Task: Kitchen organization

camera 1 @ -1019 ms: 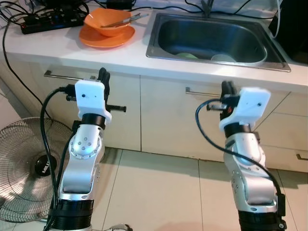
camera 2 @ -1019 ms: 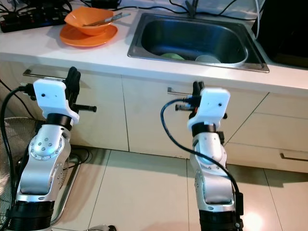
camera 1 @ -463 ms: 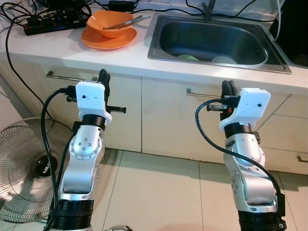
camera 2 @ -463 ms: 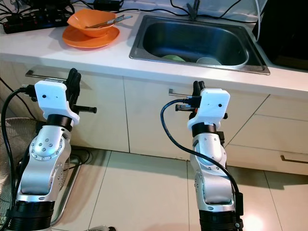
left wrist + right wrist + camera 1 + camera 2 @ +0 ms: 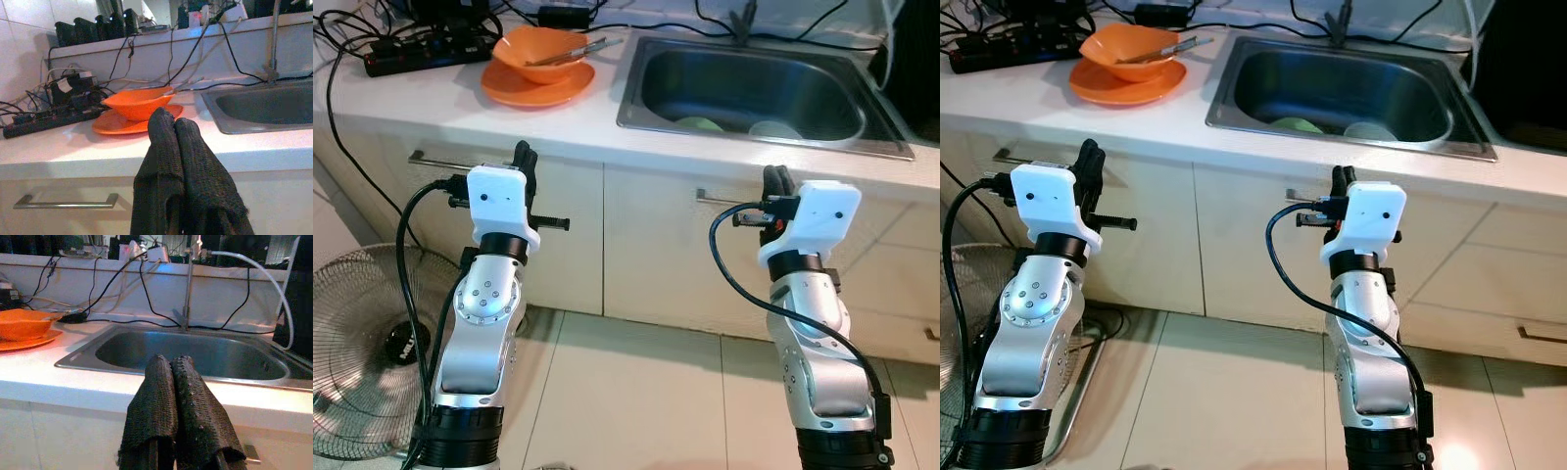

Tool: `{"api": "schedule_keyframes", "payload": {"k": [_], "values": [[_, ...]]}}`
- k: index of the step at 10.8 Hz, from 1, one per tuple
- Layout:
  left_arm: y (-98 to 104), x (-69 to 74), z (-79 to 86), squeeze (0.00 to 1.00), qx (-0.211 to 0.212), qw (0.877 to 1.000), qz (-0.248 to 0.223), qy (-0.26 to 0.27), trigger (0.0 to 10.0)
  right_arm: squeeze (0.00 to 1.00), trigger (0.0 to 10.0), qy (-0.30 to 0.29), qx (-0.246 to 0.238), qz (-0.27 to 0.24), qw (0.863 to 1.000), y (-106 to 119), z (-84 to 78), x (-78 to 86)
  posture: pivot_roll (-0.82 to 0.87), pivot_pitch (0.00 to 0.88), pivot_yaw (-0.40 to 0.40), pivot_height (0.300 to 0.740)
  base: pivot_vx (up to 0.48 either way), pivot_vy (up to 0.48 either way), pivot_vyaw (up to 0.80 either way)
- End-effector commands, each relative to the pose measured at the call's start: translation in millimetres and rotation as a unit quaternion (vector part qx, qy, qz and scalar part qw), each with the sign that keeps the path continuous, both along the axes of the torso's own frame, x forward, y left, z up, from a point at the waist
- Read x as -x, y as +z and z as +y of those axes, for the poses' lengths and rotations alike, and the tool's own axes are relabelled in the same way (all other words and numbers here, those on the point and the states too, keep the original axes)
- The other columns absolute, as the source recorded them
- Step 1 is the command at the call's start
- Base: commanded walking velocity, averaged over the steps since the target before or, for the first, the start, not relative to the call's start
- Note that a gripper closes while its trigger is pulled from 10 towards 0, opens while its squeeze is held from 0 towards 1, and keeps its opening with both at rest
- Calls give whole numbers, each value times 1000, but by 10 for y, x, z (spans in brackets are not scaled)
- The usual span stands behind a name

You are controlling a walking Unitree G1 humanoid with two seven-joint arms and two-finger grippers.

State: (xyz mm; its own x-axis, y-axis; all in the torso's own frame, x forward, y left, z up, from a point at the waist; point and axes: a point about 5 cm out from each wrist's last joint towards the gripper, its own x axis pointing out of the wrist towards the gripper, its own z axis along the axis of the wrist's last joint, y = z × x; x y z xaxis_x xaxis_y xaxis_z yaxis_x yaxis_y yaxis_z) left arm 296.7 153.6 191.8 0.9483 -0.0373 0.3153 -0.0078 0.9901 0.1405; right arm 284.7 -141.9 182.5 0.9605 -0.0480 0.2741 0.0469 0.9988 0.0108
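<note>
Facing a long white kitchen countertop [image 5: 431, 103] over cream cabinet doors [image 5: 656, 245]. Seeing a recessed stainless-steel sink [image 5: 749, 93] beside an orange bowl on an orange plate [image 5: 538, 64]. Hovering before the cabinets: left gripper [image 5: 173, 132] and right gripper [image 5: 171, 369], fingers pressed together, empty.

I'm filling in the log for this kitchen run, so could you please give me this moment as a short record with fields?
Counter: orange bowl on orange plate, utensils in bowl
Sink: green dish and pale dish inside
Left of plate: black power strip
Floor: fan, robot's left
Left end effector: shut, raised before cabinets
Right end effector: shut, raised below sink
</note>
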Motion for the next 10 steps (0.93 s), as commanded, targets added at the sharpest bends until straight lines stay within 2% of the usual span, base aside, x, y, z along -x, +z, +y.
{"api": "schedule_keyframes", "payload": {"k": [1, 10], "values": [[-31, 2, -11, 0, -1, 1000, 4, -6, 10000, 0, 10000, 1, 3, -9, 1000, 35, 9, -5, 74, 93, -27, 740, 480, 0, 0], [-50, 16, -48, 0, -4, 1000, 4, -15, 10000, 0, 10000, 11, 3, -7, 1000, 9, 43, -10, 76, 71, -30, 740, 480, 0, 0]]}}
